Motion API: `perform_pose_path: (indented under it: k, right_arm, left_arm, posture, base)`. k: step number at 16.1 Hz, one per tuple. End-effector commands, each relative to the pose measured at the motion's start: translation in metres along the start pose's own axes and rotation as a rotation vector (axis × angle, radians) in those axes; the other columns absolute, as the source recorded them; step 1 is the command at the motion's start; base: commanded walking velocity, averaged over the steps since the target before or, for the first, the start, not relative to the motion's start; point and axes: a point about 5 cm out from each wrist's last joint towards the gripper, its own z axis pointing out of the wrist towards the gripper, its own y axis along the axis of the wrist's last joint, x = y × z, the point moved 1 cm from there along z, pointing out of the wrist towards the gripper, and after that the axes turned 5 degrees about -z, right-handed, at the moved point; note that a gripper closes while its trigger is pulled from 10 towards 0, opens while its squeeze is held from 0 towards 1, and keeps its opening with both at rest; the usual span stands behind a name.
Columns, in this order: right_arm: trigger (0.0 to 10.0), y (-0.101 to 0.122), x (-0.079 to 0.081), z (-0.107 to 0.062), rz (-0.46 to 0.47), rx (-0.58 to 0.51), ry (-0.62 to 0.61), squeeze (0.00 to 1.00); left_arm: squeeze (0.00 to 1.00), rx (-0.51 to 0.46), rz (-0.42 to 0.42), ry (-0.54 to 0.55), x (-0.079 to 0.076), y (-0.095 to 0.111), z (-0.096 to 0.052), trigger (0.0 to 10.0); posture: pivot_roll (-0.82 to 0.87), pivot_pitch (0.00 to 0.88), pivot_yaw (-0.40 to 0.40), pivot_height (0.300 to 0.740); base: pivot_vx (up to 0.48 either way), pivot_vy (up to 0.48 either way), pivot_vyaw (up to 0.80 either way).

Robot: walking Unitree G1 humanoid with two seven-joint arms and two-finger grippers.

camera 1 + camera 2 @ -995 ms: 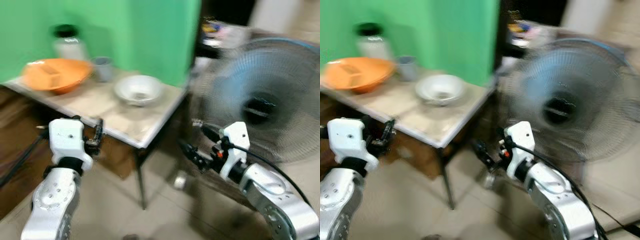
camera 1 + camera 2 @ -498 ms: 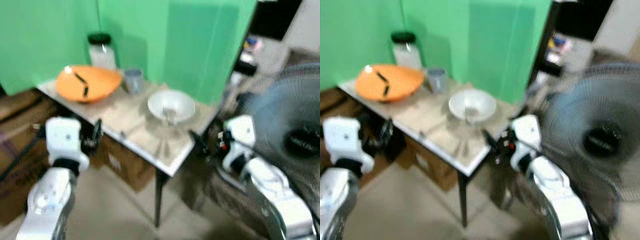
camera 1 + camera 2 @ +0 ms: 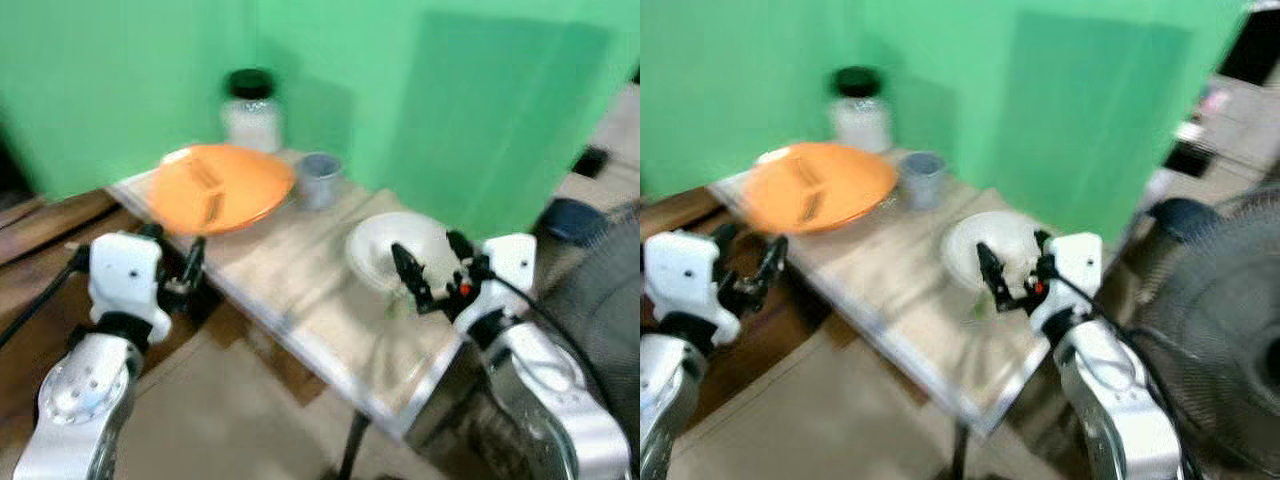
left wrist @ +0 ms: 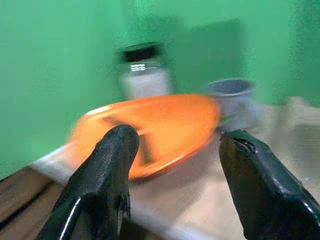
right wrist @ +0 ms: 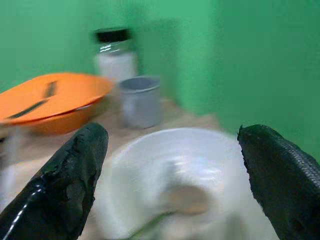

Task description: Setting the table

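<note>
A small paper-covered table (image 3: 300, 285) stands against a green backdrop. On it sit an orange bowl (image 3: 220, 187) with dark strips on it, a grey cup (image 3: 318, 179), a white jar with a black lid (image 3: 250, 110) and a white bowl (image 3: 395, 250). My right gripper (image 3: 432, 270) is open, hovering just in front of the white bowl (image 5: 175, 175). Open as well, my left gripper (image 3: 172, 258) sits at the table's left end, pointing at the orange bowl (image 4: 150, 130). The picture is blurred.
A dark fan (image 3: 1230, 330) stands at the right of the table. Brown cardboard boxes (image 3: 40, 240) lie under and left of the table. Tiled floor (image 3: 230, 420) spreads out in front.
The camera has swung left and closer, so the table now fills the middle and the fan has slid to the right edge. My right gripper now reaches over the table near the white bowl.
</note>
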Motion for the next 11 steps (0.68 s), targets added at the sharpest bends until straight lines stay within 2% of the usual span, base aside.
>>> perform_pose_path:
  k: [1,2,4,10,11]
  right_arm:
    - [10.0,0.0,-0.003,-0.003,0.035,0.007,-0.009,0.0]
    - [10.0,0.004,-0.005,-0.005,0.069,-0.009,-0.009,0.0]
    - [10.0,0.008,-0.007,-0.008,0.077,-0.021,-0.009,0.0]
    - [10.0,0.009,-0.017,-0.009,0.069,-0.001,-0.021,0.0]
    - [10.0,0.005,-0.015,-0.007,0.024,0.068,0.03,0.0]
  left_arm:
    - [0.0,0.006,0.004,-0.037,-0.003,0.0,0.0,10.0]
    - [0.0,0.01,-0.001,-0.082,-0.008,0.001,-0.001,10.0]
    - [0.0,0.027,0.002,-0.121,-0.012,-0.001,-0.004,10.0]
    - [0.0,0.034,0.009,-0.125,-0.011,-0.002,0.002,10.0]
    - [0.0,0.049,0.01,-0.132,-0.011,-0.004,0.003,10.0]
  posture:
    - [0.06,0.0,0.022,0.74]
    - [0.06,0.0,0.024,0.74]
    - [0.06,0.0,0.03,0.74]
    - [0.05,0.0,0.038,0.74]
    - [0.04,0.0,0.041,0.74]
  base:
    - [0.356,0.0,-0.8]
    - [0.0,0.0,-0.8]
    - [0.0,0.0,0.0]
    - [0.0,0.0,0.0]
    - [0.0,0.0,0.0]
